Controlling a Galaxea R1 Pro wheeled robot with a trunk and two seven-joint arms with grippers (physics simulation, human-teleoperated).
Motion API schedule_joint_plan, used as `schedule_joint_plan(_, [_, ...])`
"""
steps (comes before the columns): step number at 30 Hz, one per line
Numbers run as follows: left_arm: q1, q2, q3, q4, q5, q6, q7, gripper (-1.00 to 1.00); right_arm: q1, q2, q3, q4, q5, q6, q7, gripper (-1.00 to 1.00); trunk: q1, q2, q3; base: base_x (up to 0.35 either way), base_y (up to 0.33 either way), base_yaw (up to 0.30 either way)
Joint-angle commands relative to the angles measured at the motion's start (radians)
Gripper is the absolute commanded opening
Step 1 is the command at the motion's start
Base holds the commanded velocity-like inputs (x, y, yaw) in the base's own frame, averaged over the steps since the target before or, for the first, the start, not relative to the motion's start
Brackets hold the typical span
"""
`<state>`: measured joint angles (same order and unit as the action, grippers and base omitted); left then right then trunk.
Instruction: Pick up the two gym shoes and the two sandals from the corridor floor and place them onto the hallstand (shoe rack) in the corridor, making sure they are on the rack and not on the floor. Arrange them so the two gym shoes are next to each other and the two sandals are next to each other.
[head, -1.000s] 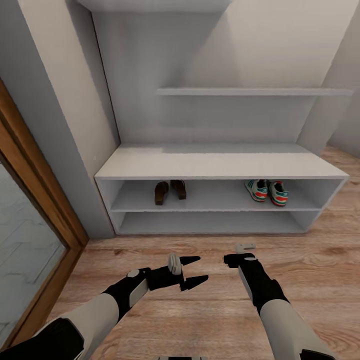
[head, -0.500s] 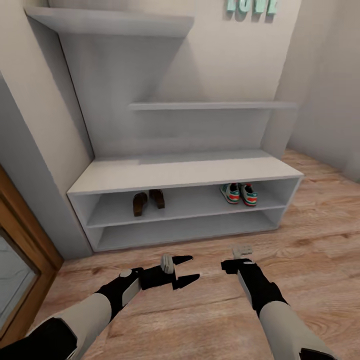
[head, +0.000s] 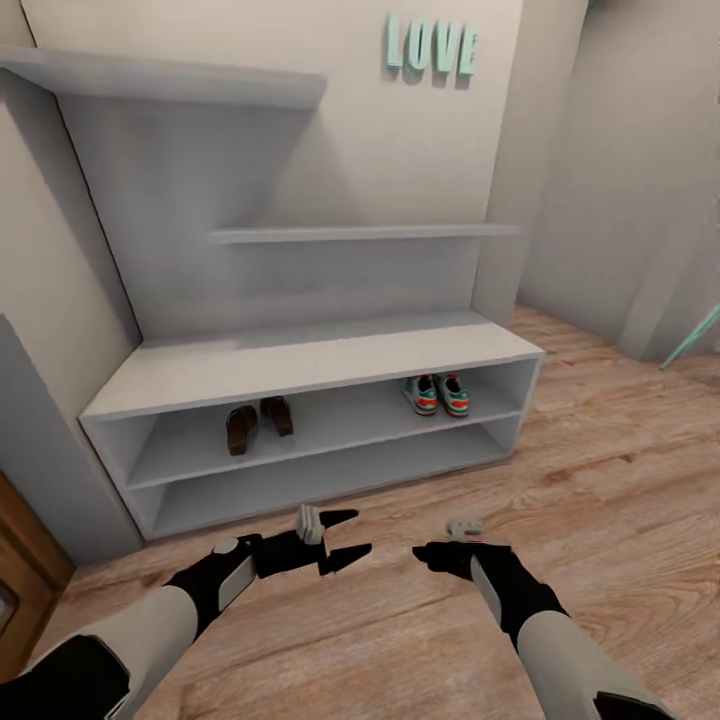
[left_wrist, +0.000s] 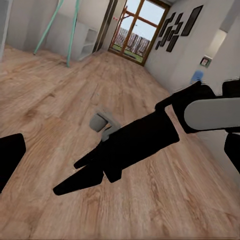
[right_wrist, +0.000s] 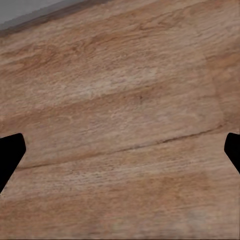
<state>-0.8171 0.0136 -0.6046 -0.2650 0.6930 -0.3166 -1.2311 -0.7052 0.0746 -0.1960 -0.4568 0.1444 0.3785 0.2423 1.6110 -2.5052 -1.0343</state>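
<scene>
The pale-grey hallstand (head: 300, 365) stands against the wall ahead. On its upper open tier the two brown sandals (head: 258, 422) sit side by side at the left. The two white-and-green gym shoes (head: 437, 394) sit side by side on the same tier at the right. My left gripper (head: 360, 532) hovers open over the corridor floor (head: 600, 450) in front of the rack, holding nothing. My right gripper (head: 440, 555) is beside it, also open and empty. In the right wrist view its gripper (right_wrist: 120, 152) is spread wide above bare planks (right_wrist: 120, 100).
Teal letters (head: 432, 47) hang on the wall above the rack's shelves. A brown door frame (head: 25, 570) is at the near left and a teal slanted pole (head: 690, 340) at the right. The left wrist view looks down the corridor to a glazed door (left_wrist: 132, 30).
The whole head view has shifted: the rack now sits further left and smaller, and the wall letters have come fully into sight. Both arms hold the same open pose.
</scene>
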Motion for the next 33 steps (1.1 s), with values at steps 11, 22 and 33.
schedule_joint_plan(11, [-0.001,0.038,-0.008,0.000,0.017,-0.006,-0.001,1.00,0.000,0.001,-0.008,0.078,-0.078,0.005,0.025,1.00,0.000,0.000,-0.001,0.000,0.000,-0.033])
schedule_joint_plan(22, [-0.001,0.041,-0.007,0.000,0.017,-0.006,-0.001,1.00,0.000,0.004,-0.005,0.095,-0.086,0.005,0.024,1.00,0.000,0.000,-0.001,0.000,0.000,-0.002])
schedule_joint_plan(33, [-0.001,0.042,-0.004,0.000,0.017,-0.006,-0.001,1.00,0.000,0.005,-0.004,0.248,-0.078,-0.060,0.022,1.00,0.000,0.000,-0.001,0.000,0.000,0.000])
